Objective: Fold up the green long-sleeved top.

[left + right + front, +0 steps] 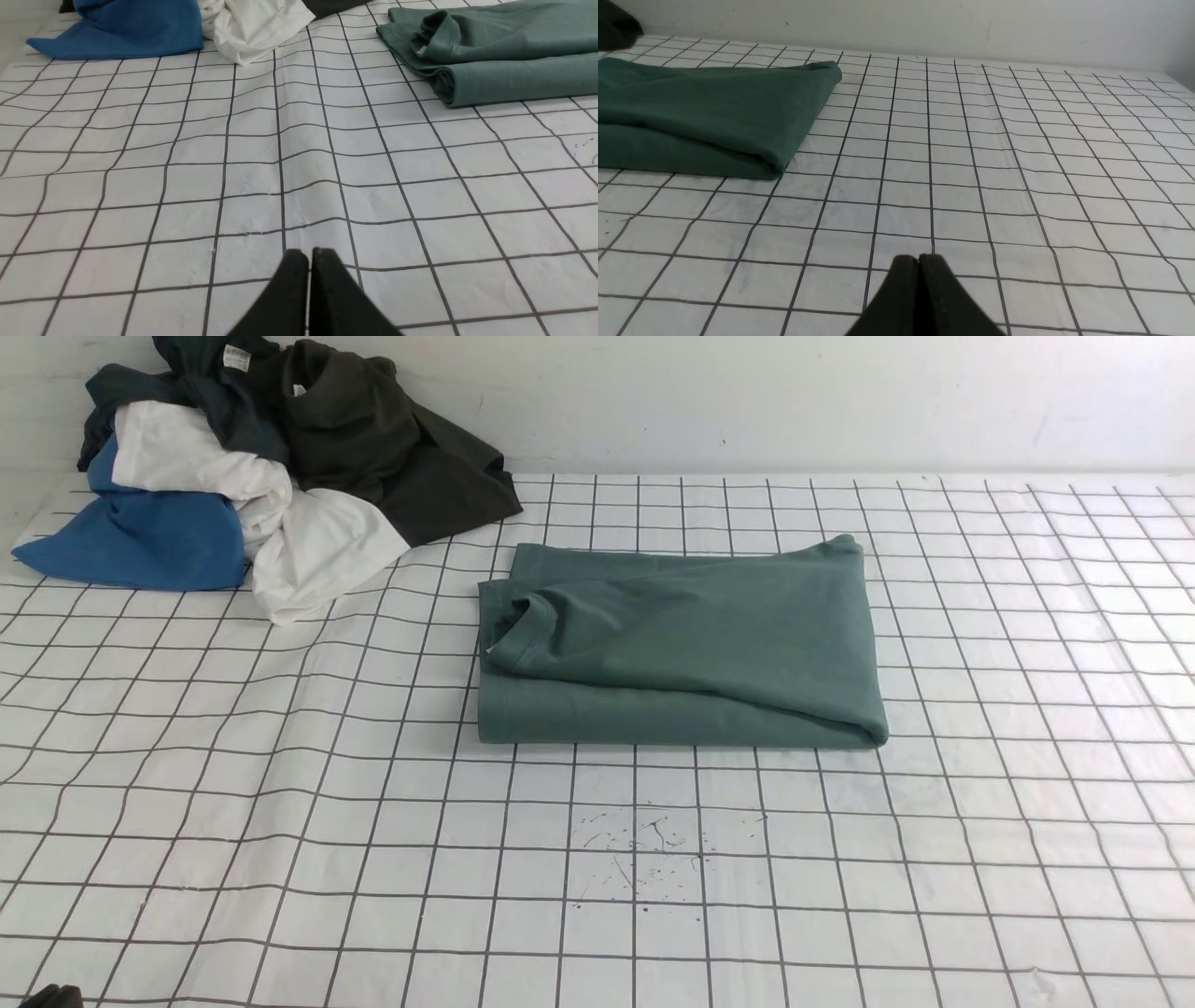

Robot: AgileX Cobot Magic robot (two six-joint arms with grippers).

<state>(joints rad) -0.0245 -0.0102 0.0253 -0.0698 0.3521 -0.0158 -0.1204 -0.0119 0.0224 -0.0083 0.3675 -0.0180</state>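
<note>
The green long-sleeved top [681,649] lies folded into a rectangular bundle at the middle of the gridded table, its neck opening at the bundle's left end. It also shows in the left wrist view [486,51] and in the right wrist view [705,116]. My left gripper [309,254] is shut and empty over bare cloth, well short of the top. My right gripper [918,259] is shut and empty over bare cloth, away from the top's right end. Only the tip of my left gripper shows in the front view.
A pile of clothes stands at the back left: a blue garment [140,537], a white one [308,551] and a dark olive-black one [392,448]. A white wall [747,392] runs behind the table. The white gridded cloth [280,803] is wrinkled, with small dark specks in front of the top.
</note>
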